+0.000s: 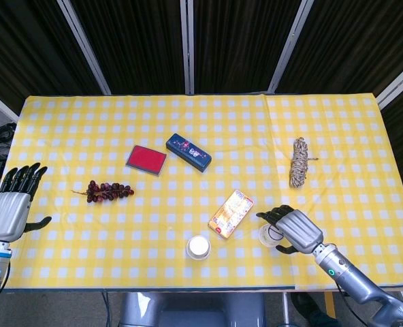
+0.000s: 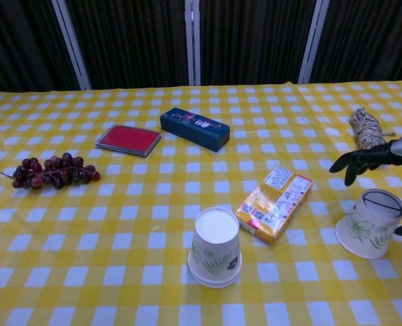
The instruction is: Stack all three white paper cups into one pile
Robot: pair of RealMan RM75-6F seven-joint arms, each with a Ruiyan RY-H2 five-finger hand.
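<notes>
Basically nothing's stacked yet: right hand [image 1: 295, 229] hovers with fingers [image 2: 356, 161] spread, empty, over one upside-down cup [image 2: 369, 223], the other cup [image 2: 216, 247] stands apart, left hand [image 1: 9, 204] open, idle.

Right hand [image 1: 293, 229] reaches forward, fingers spread; left hand [image 1: 11, 208] hovers open.

— Sitting at the near edge of the table [image 1: 79, 122]: one upside-down cup [image 1: 199, 247], and off to its right a second cup [image 2: 369, 223], also upside-down. Lying between them, a little further back, a flat packet [image 1: 231, 212].

— Hovering right over that second cup, the right hand [image 1: 293, 229], fingers apart above the rim. Resting behind it, well apart, a rope bundle [image 1: 299, 162].

— Lying mid-table, a tin [image 1: 188, 151] just beside a flat case [image 1: 146, 159]; nearer and leftward, grapes [image 1: 107, 191]. Hanging off the far left edge, the left hand [image 1: 12, 204].
</notes>
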